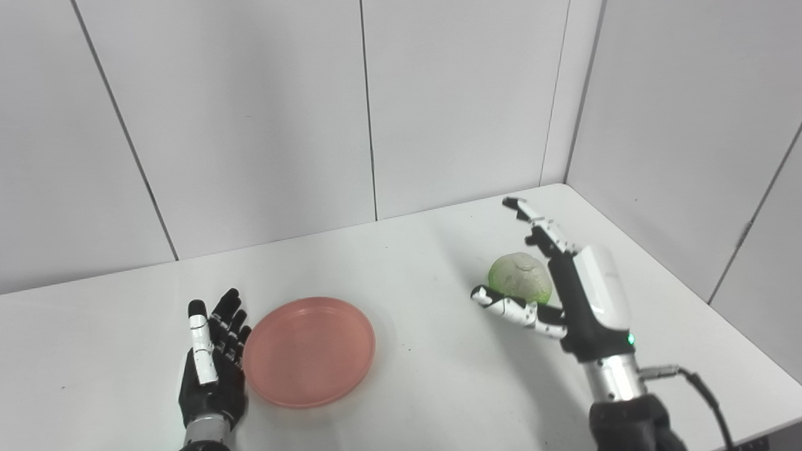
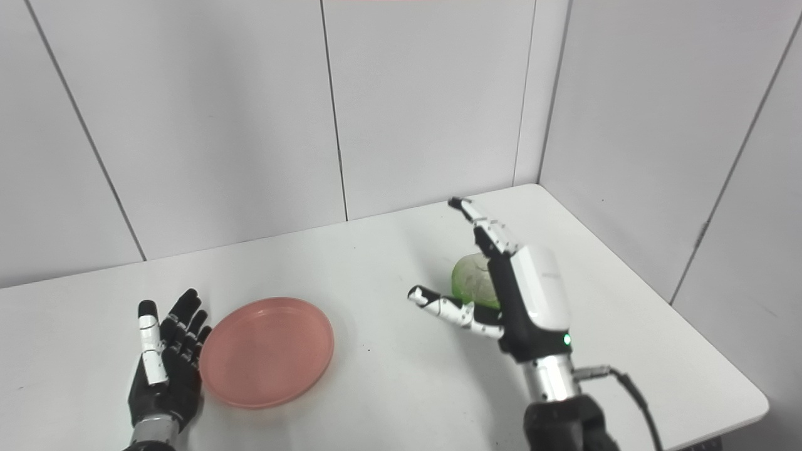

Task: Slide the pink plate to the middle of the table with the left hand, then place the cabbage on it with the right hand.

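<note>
my left hand (image 1: 212,363) lies with fingers apart and holding nothing, just beside the left rim of the round, shallow pink plastic plate (image 1: 309,351), possibly touching it; i cannot tell for sure. the plate sits flat on the white tabletop (image 1: 413,388), left of the middle as i judge it, so the slide looks not quite finished or only just done. well to the right of the plate rests the pale green, round cabbage (image 1: 520,277), and my right hand (image 1: 551,294) hangs spread in the air above and short of it, not yet around it. next i reckon i nudge the plate further right if needed, then close the right hand on the cabbage, lift, and carry it left to the plate.
</note>
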Available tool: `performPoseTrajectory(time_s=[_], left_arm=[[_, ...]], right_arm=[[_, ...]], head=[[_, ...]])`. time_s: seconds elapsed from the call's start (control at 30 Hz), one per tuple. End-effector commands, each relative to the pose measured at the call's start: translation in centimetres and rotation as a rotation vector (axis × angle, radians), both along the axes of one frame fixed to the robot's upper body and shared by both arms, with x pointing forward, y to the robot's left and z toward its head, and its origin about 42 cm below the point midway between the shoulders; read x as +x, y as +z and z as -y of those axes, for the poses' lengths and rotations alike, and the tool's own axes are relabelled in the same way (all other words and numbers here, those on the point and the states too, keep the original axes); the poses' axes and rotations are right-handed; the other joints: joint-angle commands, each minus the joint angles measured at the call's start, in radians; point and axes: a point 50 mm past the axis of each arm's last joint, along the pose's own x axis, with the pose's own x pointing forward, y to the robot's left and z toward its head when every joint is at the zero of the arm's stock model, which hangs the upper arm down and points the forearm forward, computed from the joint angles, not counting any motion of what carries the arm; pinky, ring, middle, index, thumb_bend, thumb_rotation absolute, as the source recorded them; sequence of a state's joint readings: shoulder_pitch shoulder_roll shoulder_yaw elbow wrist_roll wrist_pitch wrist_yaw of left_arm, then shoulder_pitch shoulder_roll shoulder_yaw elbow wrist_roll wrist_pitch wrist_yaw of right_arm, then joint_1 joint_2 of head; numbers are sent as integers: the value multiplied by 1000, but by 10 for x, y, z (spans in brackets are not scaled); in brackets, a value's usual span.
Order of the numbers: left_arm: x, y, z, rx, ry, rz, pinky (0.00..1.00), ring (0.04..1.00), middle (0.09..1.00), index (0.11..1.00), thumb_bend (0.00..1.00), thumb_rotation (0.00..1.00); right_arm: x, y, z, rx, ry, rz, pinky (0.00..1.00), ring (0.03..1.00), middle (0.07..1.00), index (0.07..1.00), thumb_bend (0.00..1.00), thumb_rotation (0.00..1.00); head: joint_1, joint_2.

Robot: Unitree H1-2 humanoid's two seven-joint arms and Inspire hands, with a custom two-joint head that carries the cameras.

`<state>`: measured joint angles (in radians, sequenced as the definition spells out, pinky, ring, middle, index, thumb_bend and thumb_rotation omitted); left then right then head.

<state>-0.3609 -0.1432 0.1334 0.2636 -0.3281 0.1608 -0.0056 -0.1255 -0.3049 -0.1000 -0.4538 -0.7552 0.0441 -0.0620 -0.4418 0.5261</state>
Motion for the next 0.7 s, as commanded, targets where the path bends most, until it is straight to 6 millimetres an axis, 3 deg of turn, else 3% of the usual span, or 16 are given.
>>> performPoseTrajectory(time_s=[0.0,0.3,0.37,0.53,0.67], left_arm=[[-11,-20,2,-1,-12,-98,1000,984,953,796,735,902],[-13,-22,2,8,-9,-108,1000,986,955,795,730,888],[-13,-22,3,14,-12,-106,1000,980,950,787,725,899],[-13,-25,6,19,-12,-113,1000,968,946,795,753,901],[-14,-25,7,24,-13,-117,1000,963,941,787,751,900]], right_arm=[[5,19,8,-77,-42,32,700,830,870,856,829,890],[38,57,41,-225,-63,-249,776,926,916,882,954,777],[52,64,48,-283,-65,-349,794,935,928,888,989,664],[80,67,59,-343,-57,-485,734,909,930,854,1000,364],[100,65,67,-397,-55,-585,706,915,931,860,1000,269]], head=[[1,2],[10,5],[12,4],[22,4],[25,6]])
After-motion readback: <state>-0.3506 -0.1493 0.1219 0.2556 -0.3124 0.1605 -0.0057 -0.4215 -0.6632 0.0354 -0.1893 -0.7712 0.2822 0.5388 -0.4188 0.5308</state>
